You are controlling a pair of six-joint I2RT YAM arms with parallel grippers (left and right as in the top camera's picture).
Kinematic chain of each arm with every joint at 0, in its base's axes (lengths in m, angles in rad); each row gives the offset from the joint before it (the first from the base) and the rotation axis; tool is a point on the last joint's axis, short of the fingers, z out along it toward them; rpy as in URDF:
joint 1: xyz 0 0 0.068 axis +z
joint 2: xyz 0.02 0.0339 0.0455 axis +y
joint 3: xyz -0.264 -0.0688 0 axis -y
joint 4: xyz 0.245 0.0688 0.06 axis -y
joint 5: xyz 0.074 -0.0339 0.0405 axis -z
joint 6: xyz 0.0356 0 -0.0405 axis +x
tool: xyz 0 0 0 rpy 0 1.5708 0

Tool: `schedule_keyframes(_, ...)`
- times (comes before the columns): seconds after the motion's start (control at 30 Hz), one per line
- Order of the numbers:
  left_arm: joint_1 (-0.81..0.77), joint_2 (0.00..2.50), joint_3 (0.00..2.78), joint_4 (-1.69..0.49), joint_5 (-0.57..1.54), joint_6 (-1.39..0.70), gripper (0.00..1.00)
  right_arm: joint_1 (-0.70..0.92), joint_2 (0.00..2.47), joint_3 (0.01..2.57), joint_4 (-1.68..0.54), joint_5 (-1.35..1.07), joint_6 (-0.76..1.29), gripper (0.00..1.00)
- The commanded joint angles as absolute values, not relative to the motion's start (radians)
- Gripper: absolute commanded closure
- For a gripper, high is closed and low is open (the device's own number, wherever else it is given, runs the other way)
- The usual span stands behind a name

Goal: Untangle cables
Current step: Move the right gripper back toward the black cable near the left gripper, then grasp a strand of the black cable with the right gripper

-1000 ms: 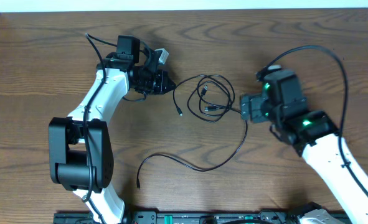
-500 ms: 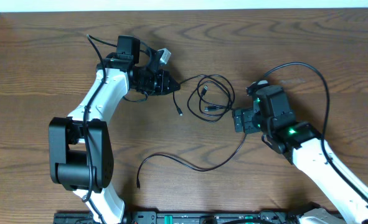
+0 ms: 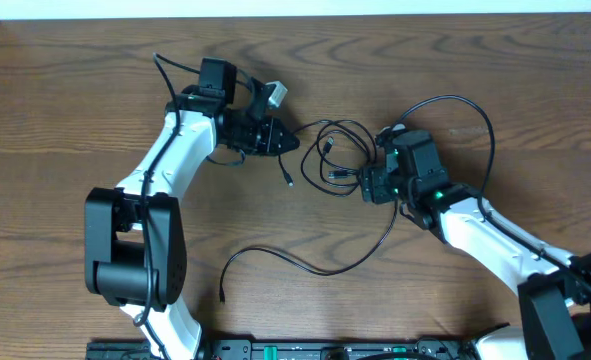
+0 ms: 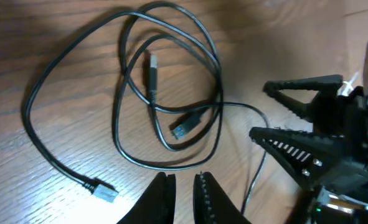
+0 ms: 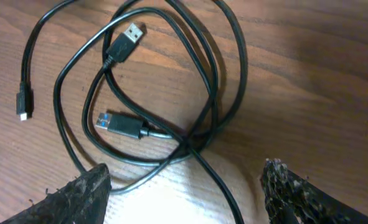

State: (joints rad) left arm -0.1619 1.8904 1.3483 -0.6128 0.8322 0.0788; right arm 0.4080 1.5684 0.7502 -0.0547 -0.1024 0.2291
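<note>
- We see the table (image 3: 65, 110) whole only from overhead: its far edge runs along 12 o'clock, a black rail (image 3: 325, 351) lines 6 o'clock, and bare wood spreads at 9 o'clock.
- The left arm (image 3: 180, 140) reaches in from 9 o'clock and the right arm (image 3: 475, 228) from 4 o'clock. Since a second ago the right arm has pushed in toward the coil, while the left has edged slightly toward 3 o'clock.
- The cables (image 4: 218, 87) (both look black to us) lie coiled mid-table between the two claws, well away from every edge. Only overhead shows the long tail (image 3: 315, 271) trailing toward 7 o'clock.
- The right gripper (image 5: 185, 171) stands wide, its fingers either side of one strand and gripping nothing. The left wrist view also catches it spread at 3 o'clock.
- The left gripper (image 4: 182, 186) is narrow, with a thin slit between its fingers and nothing seen in it.
- The wrist views show the plugs best: a blue-tipped plug (image 5: 122, 126), a silver plug (image 5: 126, 34) and a small plug (image 5: 23, 102).
</note>
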Motion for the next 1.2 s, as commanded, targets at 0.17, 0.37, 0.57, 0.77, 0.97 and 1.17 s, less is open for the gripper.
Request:
schedule_keyframes(0.17,-0.235,1.874,1.341,-0.620,0.623,0.092,0.84,0.407,1.670,0.847,-0.072,-0.105,0.277,0.27)
schedule_keyframes(0.37,-0.274,1.874,1.341,-0.608,0.480,0.034,0.84,0.408,1.771,1.004,-0.182,-0.107,0.245,0.28)
schedule_keyframes(0.57,-0.273,1.871,1.341,-0.598,0.348,-0.110,0.84,0.408,1.834,1.120,-0.225,-0.108,0.267,0.28)
schedule_keyframes(0.77,-0.274,1.863,1.341,-0.602,0.320,-0.141,0.84,0.406,1.844,1.127,-0.229,-0.077,0.292,0.30)
schedule_keyframes(0.97,-0.274,1.861,1.341,-0.630,0.321,-0.140,0.84,0.406,1.877,1.127,-0.266,-0.055,0.307,0.31)
schedule_keyframes(1.17,-0.274,1.861,1.341,-0.654,0.321,-0.140,0.84,0.408,1.899,1.127,-0.273,-0.051,0.319,0.36)
